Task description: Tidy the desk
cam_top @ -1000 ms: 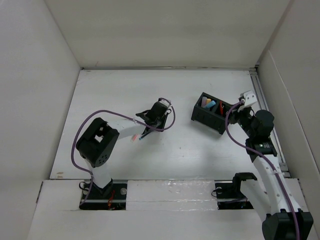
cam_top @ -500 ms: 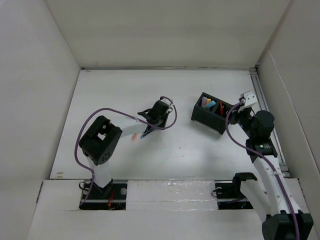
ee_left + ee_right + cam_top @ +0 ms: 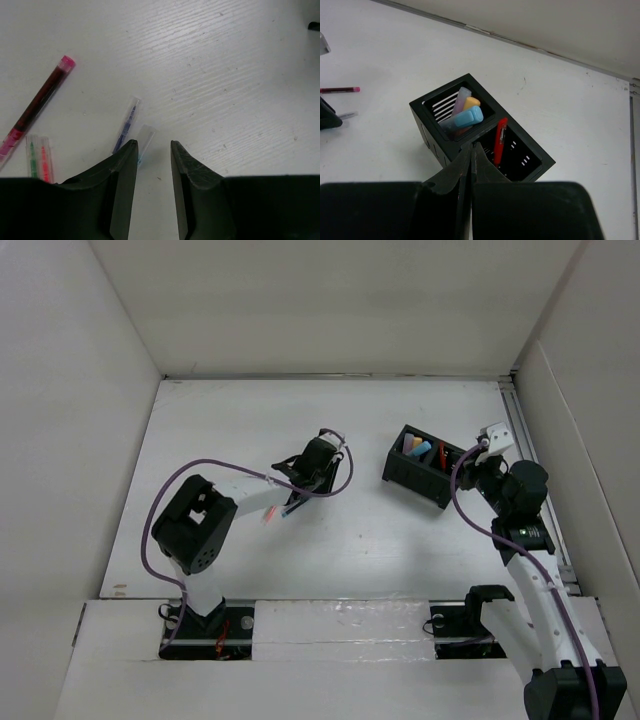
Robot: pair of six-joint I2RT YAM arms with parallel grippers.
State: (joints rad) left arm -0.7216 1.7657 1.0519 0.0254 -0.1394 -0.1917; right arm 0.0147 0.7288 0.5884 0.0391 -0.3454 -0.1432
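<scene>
The white desk point(image 3: 380, 540) holds a black organizer point(image 3: 425, 468) at the right. It contains a blue marker point(image 3: 466, 117), a yellow one and a red pen point(image 3: 499, 140). My right gripper point(image 3: 472, 147) is shut, with its tips well above the organizer. My left gripper point(image 3: 151, 145) is open and low over the desk point(image 3: 225, 75), with a clear-capped blue pen point(image 3: 142, 142) lying by its left finger. A second blue pen point(image 3: 125, 125), a pink pen point(image 3: 40, 102) and a green and an orange refill point(image 3: 39, 157) lie just to the left.
White wall panels stand at the back, left and right of the desk. A metal rail point(image 3: 530, 460) runs along the right edge, behind the right arm. The left arm's purple cable point(image 3: 200, 472) loops above the desk.
The left arm's elbow has shifted slightly while its gripper stays over the loose pens. The right arm has not moved.
</scene>
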